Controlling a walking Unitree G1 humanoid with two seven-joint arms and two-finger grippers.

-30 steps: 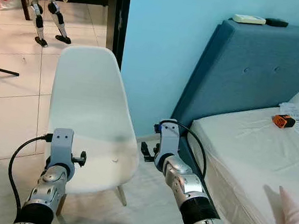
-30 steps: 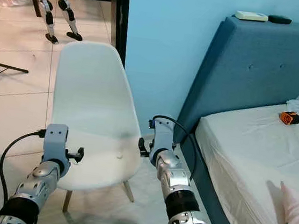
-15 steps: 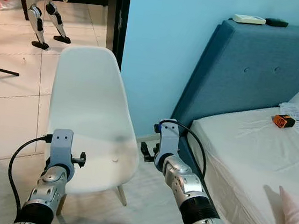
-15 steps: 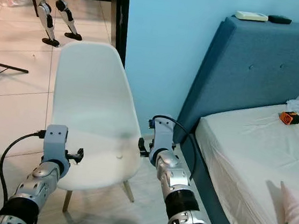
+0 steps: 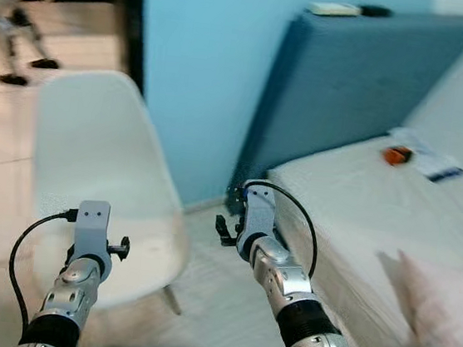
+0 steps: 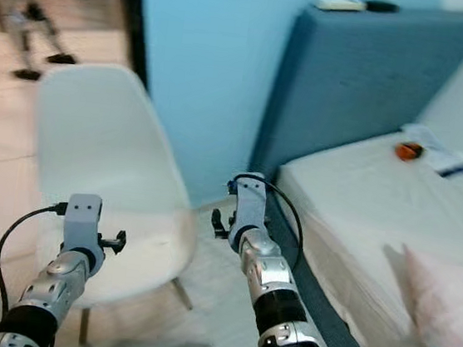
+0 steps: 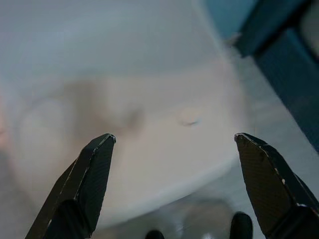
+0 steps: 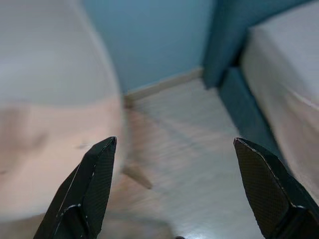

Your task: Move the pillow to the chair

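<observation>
Soft pink pillow [image 5: 441,319] on bed [image 5: 352,212]; smooth moulded white chair [image 5: 97,175].

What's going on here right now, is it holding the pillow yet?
Not yet. The pink pillow lies on the bed at the robot's right, untouched. Both grippers are open and hold nothing: the left gripper hangs over the seat of the white chair, and the right gripper is over the floor between chair and bed. The views are blurred. A small orange thing and some papers lie further up the bed.
</observation>
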